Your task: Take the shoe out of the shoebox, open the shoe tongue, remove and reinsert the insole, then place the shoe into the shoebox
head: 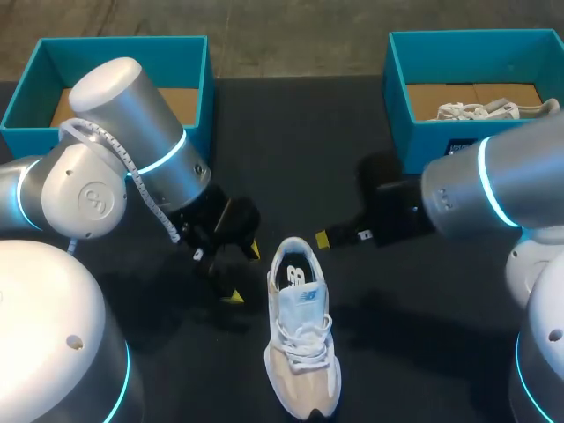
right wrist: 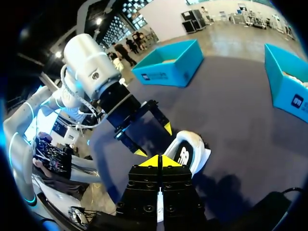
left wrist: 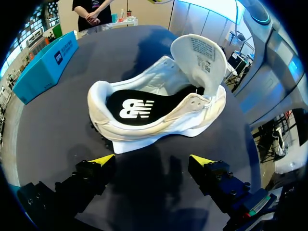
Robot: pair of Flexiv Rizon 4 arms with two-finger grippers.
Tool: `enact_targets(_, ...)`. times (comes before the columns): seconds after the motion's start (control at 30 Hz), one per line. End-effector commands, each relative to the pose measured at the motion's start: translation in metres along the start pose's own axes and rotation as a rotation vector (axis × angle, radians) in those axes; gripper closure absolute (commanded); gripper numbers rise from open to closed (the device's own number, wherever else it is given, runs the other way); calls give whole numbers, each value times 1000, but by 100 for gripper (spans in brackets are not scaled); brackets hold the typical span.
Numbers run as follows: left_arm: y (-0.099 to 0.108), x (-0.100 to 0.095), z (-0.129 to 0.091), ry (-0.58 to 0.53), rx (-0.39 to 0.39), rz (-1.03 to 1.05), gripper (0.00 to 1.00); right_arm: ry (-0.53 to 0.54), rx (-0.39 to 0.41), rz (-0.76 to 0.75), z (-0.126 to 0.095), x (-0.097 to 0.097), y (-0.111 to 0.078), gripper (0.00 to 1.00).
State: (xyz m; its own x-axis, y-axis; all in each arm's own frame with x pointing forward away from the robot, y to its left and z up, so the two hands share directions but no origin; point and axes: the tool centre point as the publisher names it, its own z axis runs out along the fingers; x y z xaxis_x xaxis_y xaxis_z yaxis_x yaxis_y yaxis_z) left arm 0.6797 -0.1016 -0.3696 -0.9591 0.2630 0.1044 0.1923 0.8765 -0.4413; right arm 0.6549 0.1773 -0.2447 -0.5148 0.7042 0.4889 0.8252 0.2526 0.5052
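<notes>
A white and beige shoe (head: 302, 339) lies on the dark table, heel toward the back. Its tongue (left wrist: 199, 55) is folded up and the black insole (left wrist: 139, 106) lies flat inside. My left gripper (head: 244, 274) stands open just left of the heel; in the left wrist view (left wrist: 151, 161) the heel sits a little ahead of the gap and touches neither finger. My right gripper (head: 322, 238) is shut on nothing, just beyond the heel to its right. In the right wrist view this gripper (right wrist: 160, 161) hovers over the shoe (right wrist: 190, 151), with the left gripper (right wrist: 154, 139) close by.
A teal shoebox (head: 123, 41) stands at the back left with a bare cardboard floor. A second teal shoebox (head: 441, 137) at the back right holds another white shoe (head: 480, 110). Dark table surface stretches between the boxes.
</notes>
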Motion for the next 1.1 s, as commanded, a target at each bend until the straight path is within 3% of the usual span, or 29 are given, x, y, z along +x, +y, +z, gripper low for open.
enact_targets(0.03, -1, -1, -4, -8, -26, -2, 0, -214, 48, 9, 28, 10, 10, 100)
enact_targets(0.3, -12, 4, -12, -77, -97, 0, 0, -248, 86, 25, 39, 7, 11, 100)
enact_targets(0.8, 27, 0, -45, -29, -49, 2, 0, -270, 98, 38, 57, 11, 7, 100)
enact_targets(1.1, 50, -3, -66, -20, -65, 18, 0, -365, 116, 101, 75, 14, 0, 100)
